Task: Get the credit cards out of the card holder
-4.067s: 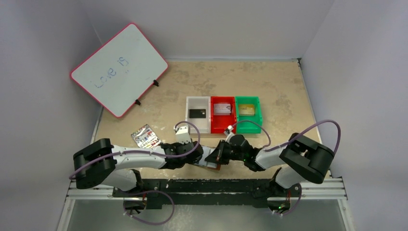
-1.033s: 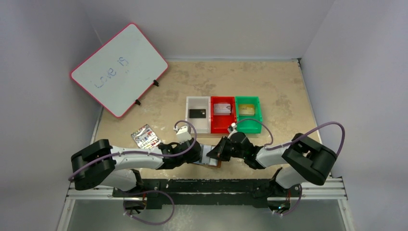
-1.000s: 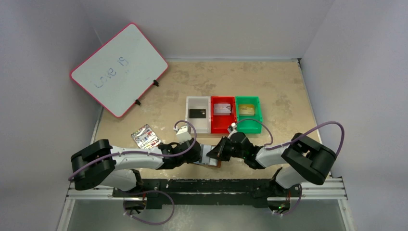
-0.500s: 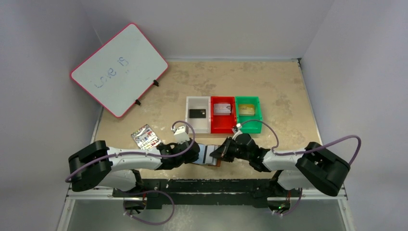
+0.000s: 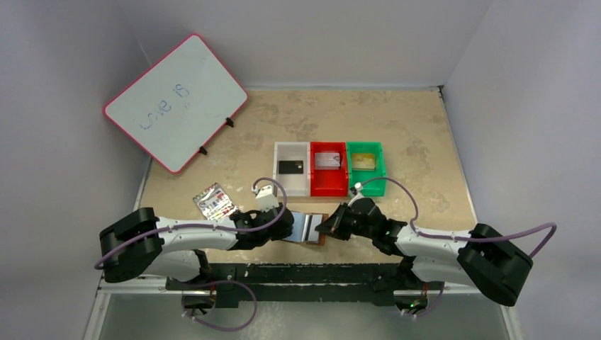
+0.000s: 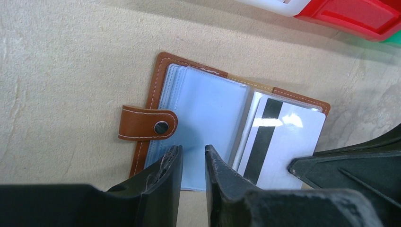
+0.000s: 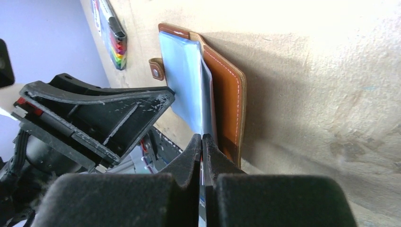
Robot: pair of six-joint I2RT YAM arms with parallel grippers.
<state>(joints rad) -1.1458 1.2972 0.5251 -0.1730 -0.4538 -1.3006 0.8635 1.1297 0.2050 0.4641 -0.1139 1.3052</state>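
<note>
The brown card holder (image 5: 320, 239) lies open near the table's front edge, its bluish sleeves (image 6: 208, 109) facing up and the snap tab at the left. My left gripper (image 6: 191, 156) presses its fingertips on the sleeves, jaws nearly shut with only a narrow gap and nothing between them. My right gripper (image 7: 202, 142) is shut on a silvery card with a dark stripe (image 6: 288, 142), which sticks partly out of the holder's right side. In the top view this card (image 5: 310, 227) sits between the left gripper (image 5: 287, 230) and the right gripper (image 5: 327, 228).
Behind the holder stand a white bin (image 5: 292, 187) with a black card (image 5: 290, 167), a red bin (image 5: 329, 185) with a silvery card (image 5: 327, 160), and a green bin (image 5: 366, 187) with a gold card (image 5: 363, 161). A rainbow-striped pack (image 5: 214, 200) lies left; a whiteboard (image 5: 176, 101) leans far left.
My right arm has drawn back to the right, its elbow swinging out, and the striped card has slid further out of the holder. My left gripper has stayed on the sleeves.
</note>
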